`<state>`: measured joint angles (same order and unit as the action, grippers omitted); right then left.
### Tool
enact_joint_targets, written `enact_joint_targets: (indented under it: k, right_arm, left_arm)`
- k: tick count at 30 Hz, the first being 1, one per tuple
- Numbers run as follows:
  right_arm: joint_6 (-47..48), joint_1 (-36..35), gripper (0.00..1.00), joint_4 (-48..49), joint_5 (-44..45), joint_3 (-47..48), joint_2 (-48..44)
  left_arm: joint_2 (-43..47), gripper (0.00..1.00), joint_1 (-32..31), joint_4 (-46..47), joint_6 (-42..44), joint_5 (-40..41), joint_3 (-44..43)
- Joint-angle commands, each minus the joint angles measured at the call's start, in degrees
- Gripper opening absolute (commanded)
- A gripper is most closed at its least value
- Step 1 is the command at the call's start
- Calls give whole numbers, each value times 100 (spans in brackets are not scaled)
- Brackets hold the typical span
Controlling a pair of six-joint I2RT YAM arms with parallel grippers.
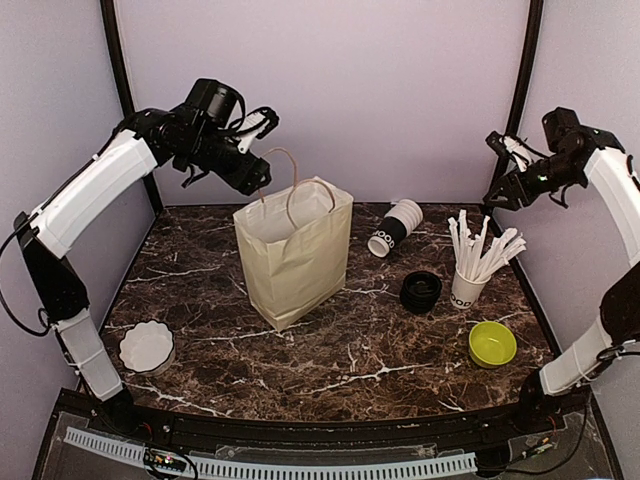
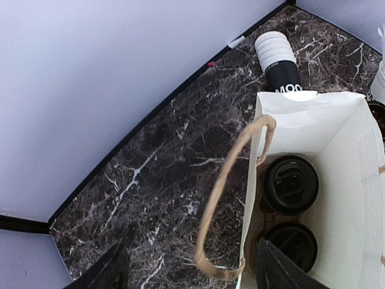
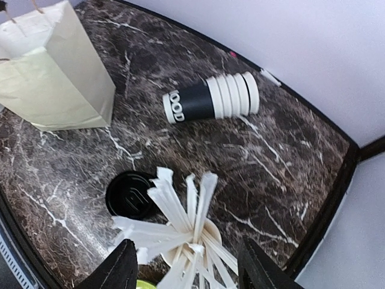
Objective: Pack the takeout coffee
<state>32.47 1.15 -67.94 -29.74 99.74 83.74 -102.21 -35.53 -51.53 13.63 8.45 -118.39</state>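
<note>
Two lidded coffee cups (image 2: pixel 292 183) stand upright inside the paper bag (image 1: pixel 295 260), long axes vertical, lids up; left gripper (image 2: pixel 194 268) above the bag, jaws spread, empty; right gripper (image 3: pixel 189 268) spread, empty, over stick cup (image 1: pixel 465 290).

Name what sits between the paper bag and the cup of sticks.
A black lid, lying close beside the stick cup; the top view shows it.

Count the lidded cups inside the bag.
2. Both stand upright in the paper bag, along its handle-side wall: one lidded cup and a second lidded cup beside it. Part of the bag is out of frame, so more may be hidden.
</note>
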Motion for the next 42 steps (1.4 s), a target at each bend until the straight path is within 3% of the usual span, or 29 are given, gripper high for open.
enact_joint_targets:
  k: [1, 3, 6, 10, 17, 28, 35, 42]
  right_arm:
    - [-39, 140, 57, 203, 480, -434, 23]
    - [-47, 140, 56, 306, 507, -540, 57]
    - [-48, 140, 54, 290, 557, -608, 116]
    - [-88, 140, 54, 352, 603, -788, 10]
    - [-126, 140, 41, 378, 444, -917, 137]
    - [-204, 140, 32, 539, 138, -1069, 311]
    - [-229, 140, 0, 426, -75, -941, 252]
    - [-389, 140, 0, -153, -354, 144, -4]
  left_arm:
    - [1210, 82, -7, 850, -89, -6, 805]
    - [1722, 88, -6, 1310, -118, 72, 1331]
    - [1868, 89, -7, 1513, -179, 169, 1642]
    - [1782, 89, -5, 1386, -232, 193, 1644]
    - [1705, 88, -1, 1356, -279, 154, 1643]
    - [1805, 88, -7, 1247, -328, 131, 1776]
    - [1882, 87, -6, 1219, -373, 79, 1826]
    - [1899, 87, -7, 1149, -325, 109, 1745]
